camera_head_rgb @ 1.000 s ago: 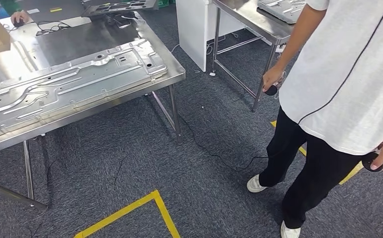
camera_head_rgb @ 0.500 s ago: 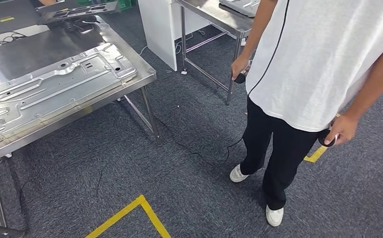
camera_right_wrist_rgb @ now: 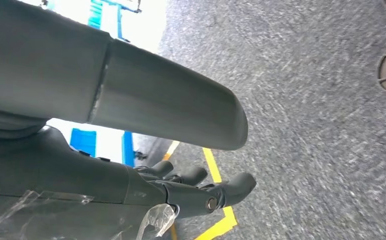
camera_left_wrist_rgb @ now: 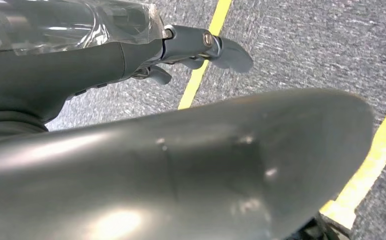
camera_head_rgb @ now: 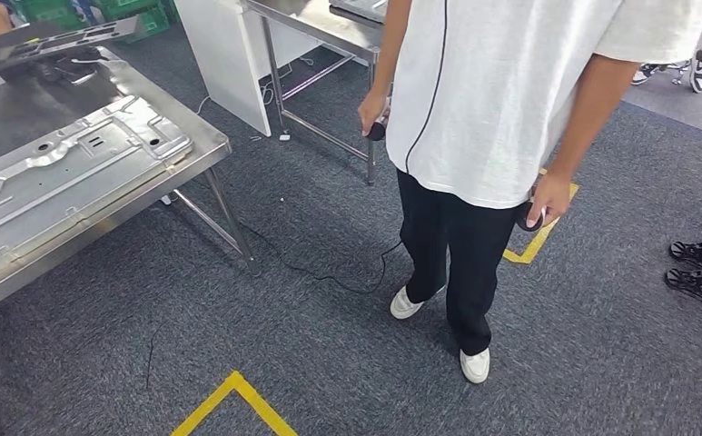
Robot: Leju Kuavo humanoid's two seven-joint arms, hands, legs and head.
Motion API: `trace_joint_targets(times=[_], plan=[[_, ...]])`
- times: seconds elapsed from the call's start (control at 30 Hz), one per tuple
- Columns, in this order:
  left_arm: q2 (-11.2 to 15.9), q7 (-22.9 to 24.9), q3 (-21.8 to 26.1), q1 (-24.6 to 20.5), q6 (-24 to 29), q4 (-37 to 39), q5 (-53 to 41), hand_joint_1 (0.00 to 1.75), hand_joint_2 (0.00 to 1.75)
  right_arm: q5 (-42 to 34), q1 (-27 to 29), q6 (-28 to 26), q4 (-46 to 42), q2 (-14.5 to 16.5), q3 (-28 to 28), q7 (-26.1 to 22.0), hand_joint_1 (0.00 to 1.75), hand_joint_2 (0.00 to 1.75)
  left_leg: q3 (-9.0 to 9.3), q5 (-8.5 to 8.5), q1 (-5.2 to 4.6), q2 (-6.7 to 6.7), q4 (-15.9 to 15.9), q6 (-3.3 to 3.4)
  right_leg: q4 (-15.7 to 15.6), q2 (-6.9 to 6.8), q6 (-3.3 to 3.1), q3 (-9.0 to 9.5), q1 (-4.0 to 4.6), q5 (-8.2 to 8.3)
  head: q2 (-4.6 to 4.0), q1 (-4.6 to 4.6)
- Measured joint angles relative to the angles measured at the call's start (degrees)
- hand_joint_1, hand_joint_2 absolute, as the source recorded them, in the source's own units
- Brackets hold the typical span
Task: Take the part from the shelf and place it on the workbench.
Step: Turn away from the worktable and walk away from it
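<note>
A large pressed sheet-metal part lies flat on the steel workbench at the left of the head view. My left hand hangs beside my body over grey carpet, fingers loosely apart and holding nothing. My right hand hangs the same way, fingers slightly curled and apart, with nothing in it. Both hands are far from the part.
A person in a white shirt and black trousers stands close ahead, a small dark object in each hand. Behind are a second steel table and a white cabinet. A cable and yellow tape lie on the carpet. Black robot feet show at the right.
The camera has swung to the right: the workbench and the person have slid left in the picture, and carpet and black robot feet have come in at the right. My hands still hang with nothing in them.
</note>
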Motion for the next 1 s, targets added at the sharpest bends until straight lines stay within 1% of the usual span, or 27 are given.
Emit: trace_joint_targets(times=[0.03,0.07,0.1,0.13,0.17,0.2,0.23,0.27,0.3,0.33,0.37,0.4,0.43,0.47,0.53,0.57,0.6,0.67,0.7,0.73,0.77,0.8,0.83,0.9,0.93,0.97,1.0], plan=[[-0.01,-0.24,0.00,-0.06,0.12,0.00,0.09,0.00,0.00,-0.01,0.04,0.05,0.01,0.02,0.00,0.09,0.00,0.00,-0.02,-0.33,0.15,-0.38,0.34,-0.36,-0.10,0.53,-0.36,-0.08,-0.05,0.17,0.00,-0.01],[-0.04,-0.48,0.00,-0.10,0.23,-0.01,0.21,0.00,0.00,-0.02,0.03,0.07,0.02,0.01,0.00,0.16,0.00,0.00,-0.46,-1.32,0.35,-1.49,1.61,-0.73,-0.20,1.03,-0.74,-0.17,-0.14,0.40,0.00,-0.04],[-0.08,-0.68,0.00,-0.10,0.31,-0.01,0.34,0.00,0.00,-0.03,-0.04,0.06,0.04,0.00,0.00,0.21,0.00,0.00,-1.50,-3.04,0.55,-2.96,4.18,-1.09,-0.30,1.49,-1.07,-0.25,-0.27,0.62,0.00,-0.09],[-0.11,-0.85,0.00,-0.05,0.38,-0.02,0.51,0.00,0.00,-0.04,-0.09,0.04,0.07,-0.01,0.00,0.22,0.00,0.00,-3.16,-5.28,0.74,-4.47,8.11,-1.35,-0.32,1.95,-1.28,-0.43,-0.30,0.77,0.00,-0.13],[-0.16,-0.98,0.00,0.07,0.45,-0.02,0.71,0.00,0.00,-0.06,-0.12,0.01,0.09,-0.03,0.00,0.21,0.00,0.00,-5.18,-7.56,0.85,-5.31,12.64,-1.51,-0.30,2.48,-1.44,-0.62,-0.29,0.90,0.00,-0.17],[-0.18,-1.10,0.00,0.23,0.50,-0.02,0.89,0.00,0.00,-0.07,-0.11,-0.02,0.10,-0.03,0.00,0.18,0.00,0.00,-7.05,-9.15,0.94,-5.57,16.74,-1.61,-0.28,3.14,-1.49,-0.82,-0.27,1.01,0.00,-0.17],[-0.19,-1.19,0.00,0.39,0.55,-0.02,1.02,0.00,0.00,-0.08,-0.06,-0.07,0.12,-0.03,0.00,0.13,0.00,0.00,-8.15,-9.61,1.03,-5.65,19.05,-1.67,-0.26,3.88,-1.48,-0.97,-0.27,1.13,0.00,-0.17],[-0.20,-1.24,0.00,0.51,0.59,-0.02,1.13,0.00,0.00,-0.09,-0.01,-0.11,0.14,-0.03,0.00,0.06,0.00,0.00,-8.00,-8.79,1.14,-5.69,18.77,-1.70,-0.24,4.68,-1.39,-1.06,-0.30,1.25,0.00,-0.17],[-0.21,-1.19,0.00,0.56,0.61,-0.02,1.20,0.00,0.00,-0.09,0.03,-0.16,0.15,-0.03,0.00,0.01,0.00,0.00,-6.67,-6.92,1.33,-5.91,16.00,-1.72,-0.20,5.53,-1.27,-1.09,-0.37,1.36,0.00,-0.17],[-0.21,-1.02,0.00,0.55,0.60,-0.02,1.26,0.00,0.00,-0.09,0.03,-0.19,0.16,-0.03,0.00,-0.05,0.00,0.00,-4.48,-4.55,1.56,-6.65,11.41,-1.75,-0.15,6.30,-1.10,-1.11,-0.44,1.46,0.00,-0.17],[-0.21,-0.77,0.00,0.49,0.55,-0.02,1.36,0.00,0.00,-0.09,0.02,-0.21,0.17,-0.03,0.00,-0.09,0.00,0.00,-2.32,-2.67,1.80,-8.05,6.76,-1.79,-0.04,7.04,-0.85,-1.19,-0.43,1.55,0.00,-0.18],[-0.21,-0.43,0.01,0.43,0.45,-0.02,1.42,0.00,0.00,-0.08,-0.05,-0.21,0.17,-0.06,0.00,-0.13,0.00,0.00,-0.86,-1.40,1.96,-9.24,3.30,-1.74,0.08,7.73,-0.57,-1.37,-0.41,1.66,0.00,-0.16],[-0.21,-0.10,0.01,0.40,0.34,-0.02,1.47,0.00,0.00,-0.07,-0.08,-0.22,0.18,-0.09,0.00,-0.17,0.00,0.00,-0.18,-0.86,1.99,-10.12,1.46,-1.63,0.16,8.31,-0.23,-1.63,-0.35,1.81,0.00,-0.15],[-0.21,0.19,0.01,0.41,0.22,-0.02,1.49,0.00,0.00,-0.07,-0.02,-0.22,0.19,-0.13,0.00,-0.19,0.00,0.00,-0.12,-0.81,1.86,-10.35,0.99,-1.41,0.15,8.91,0.16,-1.89,-0.36,2.00,0.00,-0.14],[-0.24,0.54,0.01,0.42,0.10,-0.02,1.38,0.00,0.00,-0.14,0.20,-0.20,0.22,-0.20,0.00,-0.16,0.00,0.00,-0.28,-0.38,1.63,-9.16,0.93,-0.57,0.26,9.48,0.84,-2.38,-0.64,2.20,0.00,-0.13],[-0.26,0.58,0.01,0.33,0.09,-0.02,1.27,0.00,0.00,-0.25,0.28,-0.16,0.23,-0.22,0.00,-0.11,0.00,0.00,-0.36,-0.16,1.57,-8.52,0.82,-0.04,1.24,8.56,1.05,-2.95,-0.71,1.54,0.00,-0.07],[-0.28,0.55,0.01,0.23,0.13,-0.02,1.13,0.00,0.00,-0.37,0.28,-0.10,0.25,-0.24,0.00,-0.07,0.00,0.00,-0.47,0.07,1.55,-7.83,0.68,0.45,3.53,7.15,1.20,-4.04,-0.67,0.09,0.00,-0.01],[-0.32,0.43,0.02,0.20,0.25,-0.02,0.81,0.00,0.00,-0.61,0.17,0.07,0.25,-0.25,0.00,-0.03,0.00,0.00,-0.77,0.26,1.28,-6.35,0.64,1.03,11.49,4.12,1.35,-7.66,-0.52,-4.33,0.00,0.13],[-0.34,0.37,0.02,0.31,0.33,-0.02,0.68,0.00,0.00,-0.76,0.15,0.17,0.25,-0.25,-0.01,-0.03,0.00,0.00,-0.90,0.29,1.10,-5.52,0.65,1.13,15.69,3.59,1.43,-9.51,-0.52,-6.16,0.00,0.13],[-0.36,0.30,0.02,0.43,0.41,-0.02,0.57,0.00,0.00,-0.93,0.15,0.25,0.25,-0.25,-0.01,-0.03,0.00,0.00,-0.99,0.30,0.94,-4.69,0.66,1.16,18.31,3.35,1.44,-10.57,-0.54,-7.00,0.00,0.13],[-0.36,0.20,0.02,0.51,0.51,-0.02,0.52,0.00,0.00,-1.09,0.20,0.33,0.25,-0.25,-0.02,-0.03,0.00,0.00,-1.03,0.30,0.82,-3.91,0.66,1.18,18.69,3.17,1.40,-10.43,-0.55,-6.74,0.00,0.11],[-0.36,0.09,0.02,0.52,0.59,-0.02,0.49,0.00,0.00,-1.20,0.25,0.41,0.25,-0.25,-0.03,-0.02,0.00,0.00,-1.02,0.30,0.75,-3.23,0.66,1.17,16.53,2.90,1.29,-9.01,-0.54,-5.49,0.00,0.11],[-0.36,-0.02,0.02,0.47,0.65,-0.02,0.48,0.00,0.00,-1.22,0.28,0.49,0.25,-0.26,-0.04,0.01,0.00,0.00,-0.94,0.27,0.69,-2.64,0.67,1.13,12.43,2.19,1.12,-6.56,-0.51,-3.69,0.00,0.11],[-0.36,-0.21,0.02,0.33,0.71,-0.02,0.55,0.00,0.00,-1.22,0.21,0.65,0.25,-0.28,-0.06,0.12,0.00,0.00,-0.77,0.07,0.37,-1.61,0.76,0.79,3.95,-0.25,0.64,-1.81,-0.15,-1.10,0.00,0.09],[-0.36,-0.22,0.02,0.28,0.71,-0.02,0.61,0.00,0.00,-1.21,0.17,0.73,0.25,-0.29,-0.07,0.23,0.00,0.00,-0.70,-0.02,0.21,-1.10,0.81,0.52,1.57,-0.99,0.40,-0.59,0.05,-0.52,0.00,0.06],[-0.35,-0.12,0.02,0.22,0.68,-0.01,0.70,0.00,0.00,-1.20,0.18,0.78,0.25,-0.29,-0.07,0.33,0.00,0.00,-0.63,-0.10,0.12,-0.56,0.83,0.22,0.60,-1.13,0.16,-0.23,0.27,-0.39,0.00,0.04],[-0.34,0.15,0.02,0.14,0.56,-0.01,0.80,0.00,0.00,-1.17,0.21,0.83,0.26,-0.32,-0.07,0.44,0.00,0.00,-0.56,-0.12,0.16,-0.02,0.81,-0.09,0.61,-0.42,-0.11,-0.40,0.37,-0.22,0.00,0.02]])
